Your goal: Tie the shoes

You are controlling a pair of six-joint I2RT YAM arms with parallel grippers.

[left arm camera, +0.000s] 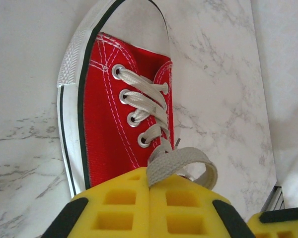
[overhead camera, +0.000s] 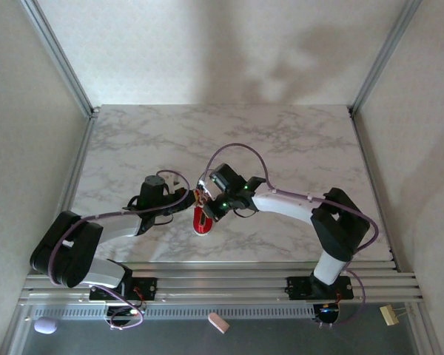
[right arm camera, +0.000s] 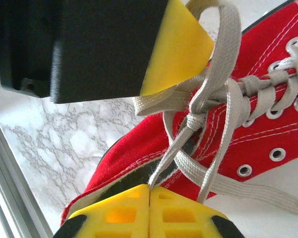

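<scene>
Left gripper (left arm camera: 149, 191): clenched. My two yellow fingers meet with no gap and pinch a flat white lace loop (left arm camera: 185, 159), which arches just above and to the right of the fingertips. The red sneaker (left arm camera: 107, 124) lies directly ahead of this gripper on the marble table (left arm camera: 223, 99). Its eyelet row runs away from the fingertips, and its white rubber end is on the far side.

Right gripper (right arm camera: 149, 196): clenched. My yellow fingers press together on a single lace strand (right arm camera: 170, 159). The strand rises from the fingertips to a knot (right arm camera: 193, 120) over the sneaker's opening. From this gripper the sneaker extends ahead and to the right, with its heel collar just beside the left fingertip. The left gripper's black-and-yellow finger sits ahead at upper left, with the loop touching its yellow pad.

In the top view, both grippers meet at the sneaker, between the two arms.
</scene>
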